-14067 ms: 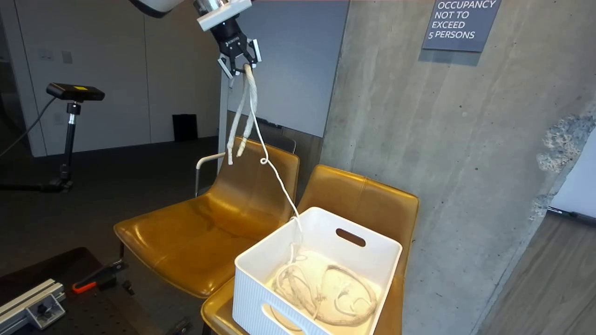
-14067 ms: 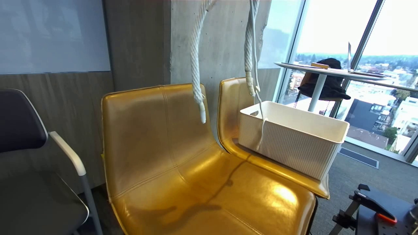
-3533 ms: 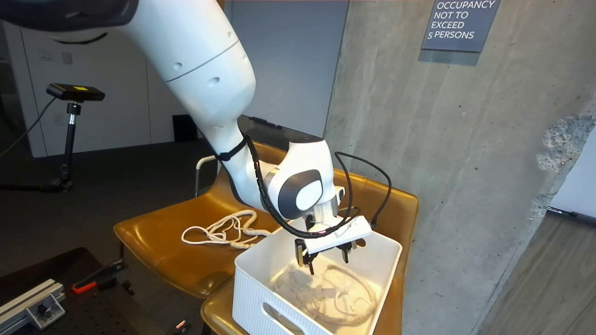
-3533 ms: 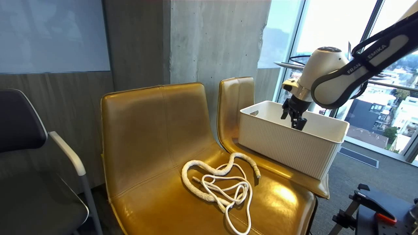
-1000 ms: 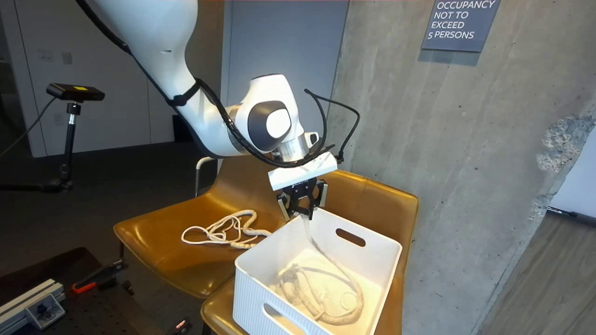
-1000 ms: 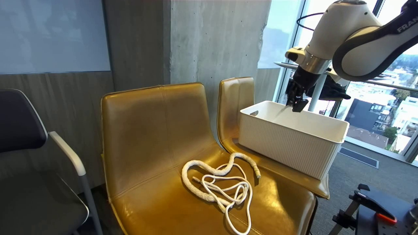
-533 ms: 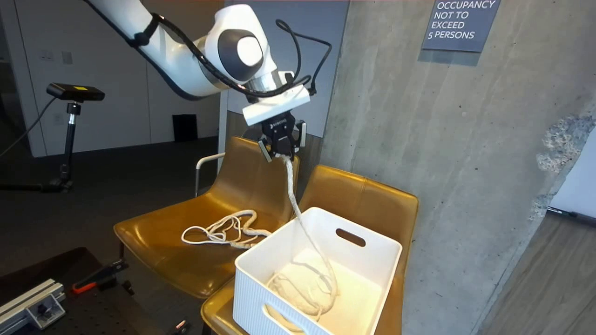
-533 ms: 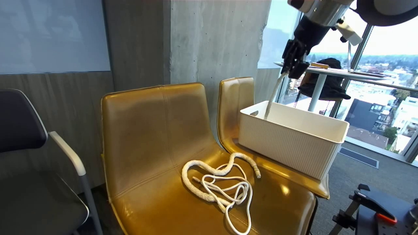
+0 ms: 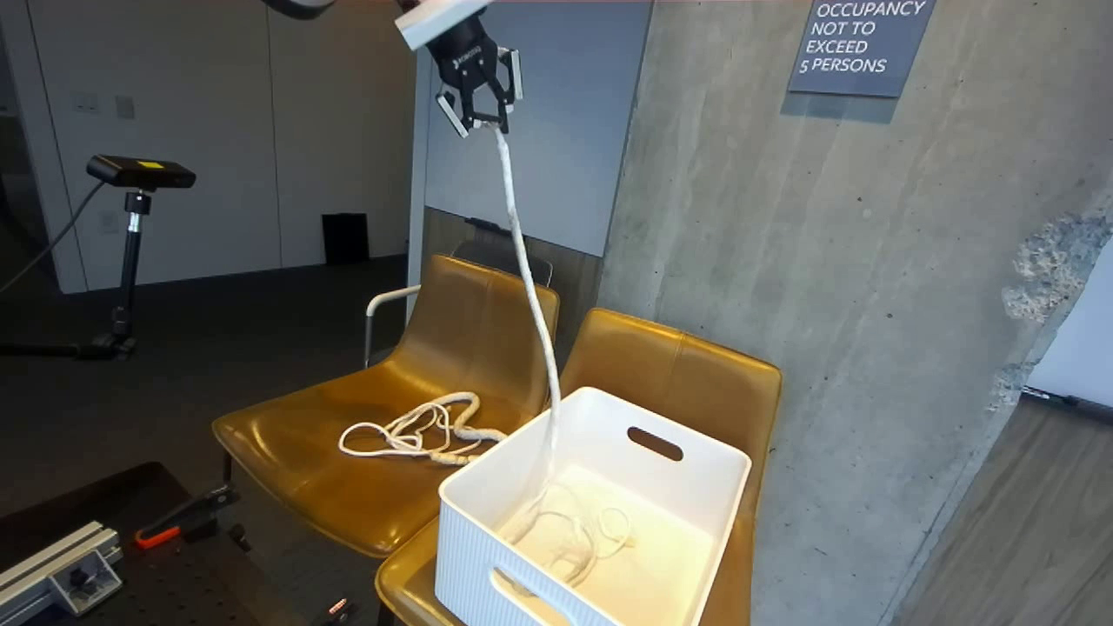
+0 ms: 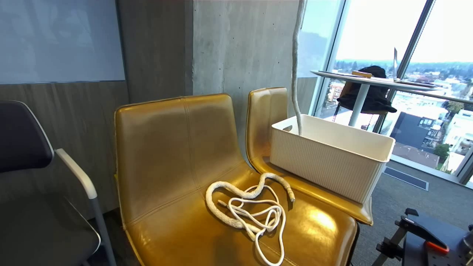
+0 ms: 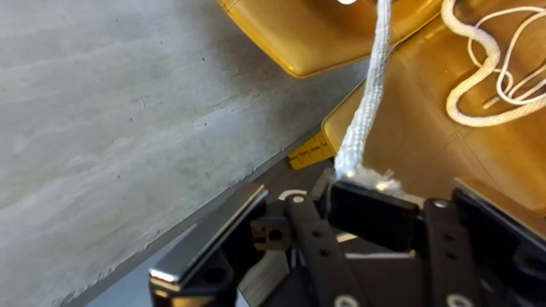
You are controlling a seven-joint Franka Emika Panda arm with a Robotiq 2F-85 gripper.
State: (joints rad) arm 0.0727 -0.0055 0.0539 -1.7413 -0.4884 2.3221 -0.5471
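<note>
High above the chairs, my gripper [image 9: 485, 126] is shut on one end of a thick white rope [image 9: 527, 269]. From there the rope hangs down into a white ribbed bin [image 9: 487, 522], and pale coils, partly blurred, lie on the bin's floor. In the wrist view the rope [image 11: 371, 94] runs away from my gripper [image 11: 367, 189], its frayed end showing at the fingertips. An exterior view has the hanging rope [image 10: 295, 66] but not the gripper. A separate bundle, thick rope with thin white cord [image 10: 244, 218], rests loose on a tan chair seat [image 10: 177, 236] beside the bin.
The bin stands on a second tan chair [image 9: 696, 365] against a concrete pillar [image 9: 826, 261]. Other things around are a dark chair [image 10: 22, 136], a round table [image 10: 369, 79], a camera on a stand [image 9: 139, 174], and an orange-handled clamp [image 9: 183, 519].
Earlier my gripper held the cord-and-rope bundle, which then lay on the chair seat. It went into the bin, and has risen up and back with the thick rope, pulling it upward.
</note>
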